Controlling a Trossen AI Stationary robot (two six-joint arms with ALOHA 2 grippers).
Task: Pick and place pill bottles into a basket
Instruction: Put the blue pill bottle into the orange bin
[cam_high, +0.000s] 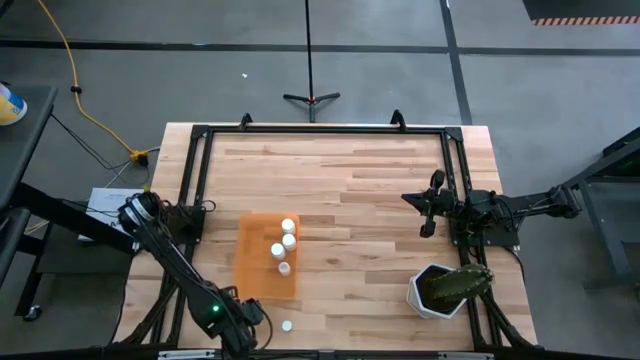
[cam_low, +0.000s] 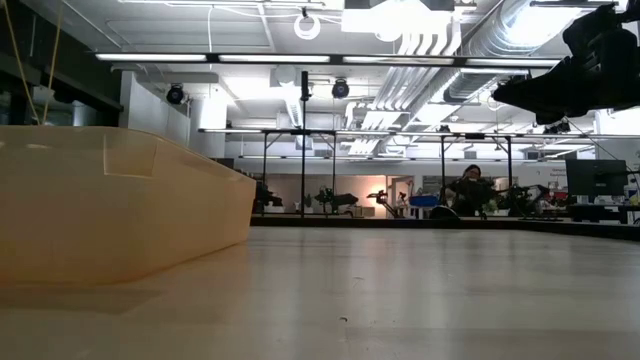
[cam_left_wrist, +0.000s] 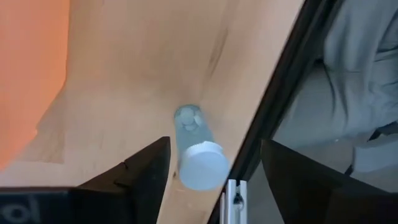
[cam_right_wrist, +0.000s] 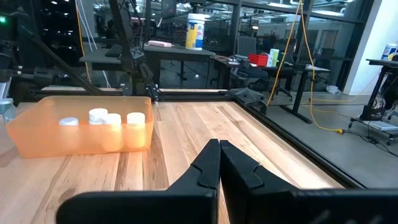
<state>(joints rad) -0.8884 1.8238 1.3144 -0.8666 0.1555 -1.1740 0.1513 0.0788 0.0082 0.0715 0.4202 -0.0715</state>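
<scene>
Now four pill bottles (cam_high: 283, 246) sit in the basket (cam_high: 254, 260), and the left hand (cam_left_wrist: 214, 171), wide open and holding nothing, hangs right over the last pill bottle (cam_left_wrist: 198, 158) on the table (cam_high: 370, 190).

Wooden table (cam_high: 380, 190) – orange basket (cam_high: 252, 262), one loose pill bottle (cam_high: 287, 325) (near edge), plant pot (cam_high: 432, 292)
</scene>
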